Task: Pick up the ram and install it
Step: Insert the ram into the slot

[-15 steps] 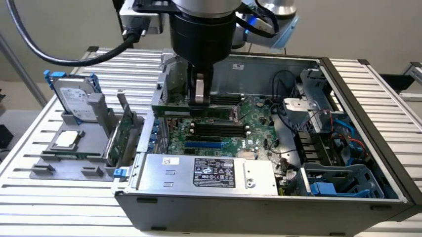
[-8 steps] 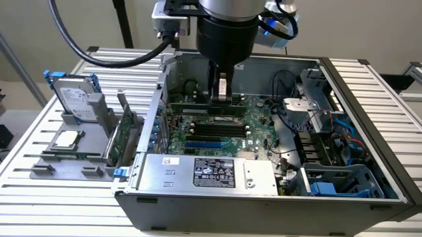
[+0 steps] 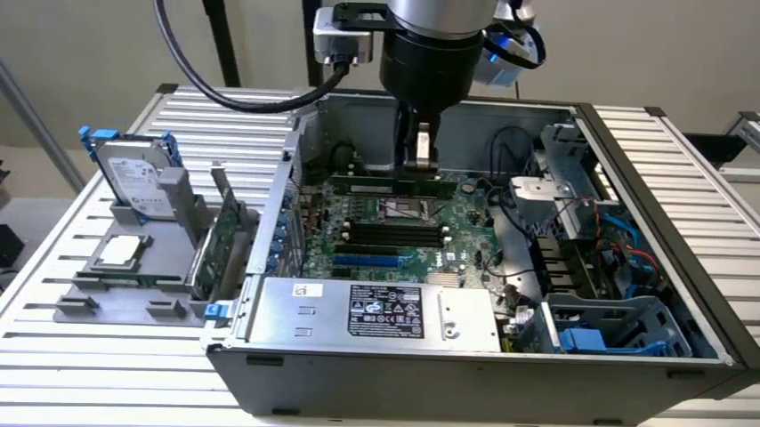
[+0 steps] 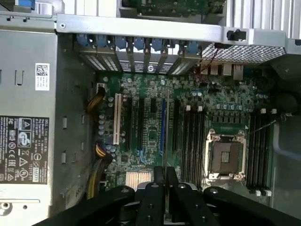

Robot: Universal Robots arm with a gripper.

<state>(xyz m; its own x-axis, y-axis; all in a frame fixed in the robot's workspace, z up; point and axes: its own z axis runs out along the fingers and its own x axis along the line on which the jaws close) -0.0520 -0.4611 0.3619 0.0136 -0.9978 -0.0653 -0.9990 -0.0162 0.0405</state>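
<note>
Pincer [image 3: 418,165] is seen clamped on the ram [image 3: 370,186], which is held level inside the open computer case [image 3: 475,382], well above the motherboard [image 3: 461,256]. In the exterior view the ram is located at 12 o'clock of the CPU socket [image 3: 404,211]. The hard drive [image 3: 137,178] is noted at 9 o'clock, outside the case.

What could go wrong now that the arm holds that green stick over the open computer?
The ram, clamped in the gripper, hangs above the motherboard. If it comes down out of line with the memory slots, it could jam or bend. The bare processor socket lies right beside those slots, so a slip might strike it.
</note>
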